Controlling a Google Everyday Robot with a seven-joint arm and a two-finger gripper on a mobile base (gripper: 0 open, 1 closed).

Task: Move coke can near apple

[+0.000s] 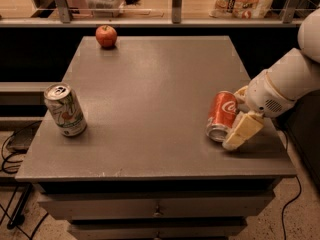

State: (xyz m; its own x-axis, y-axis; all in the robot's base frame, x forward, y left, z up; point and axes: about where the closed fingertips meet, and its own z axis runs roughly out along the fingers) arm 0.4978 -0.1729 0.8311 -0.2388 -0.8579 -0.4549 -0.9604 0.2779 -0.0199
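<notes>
While the claw [239,115] closes on it, the coke can [222,115] lies on its side touching its left, long axis alongside it; the apple [106,36] sits far beyond-left on the bench [160,84].

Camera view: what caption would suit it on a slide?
Pincer beside the coke can, which lies on its side near the front edge of the table; the apple sits at the far edge.

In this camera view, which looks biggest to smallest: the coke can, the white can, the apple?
1. White can and coke can: they look about alike.
2. Apple: smallest, but it is farthest away, so unsure.
The gripper is against the coke can's right side.
</notes>
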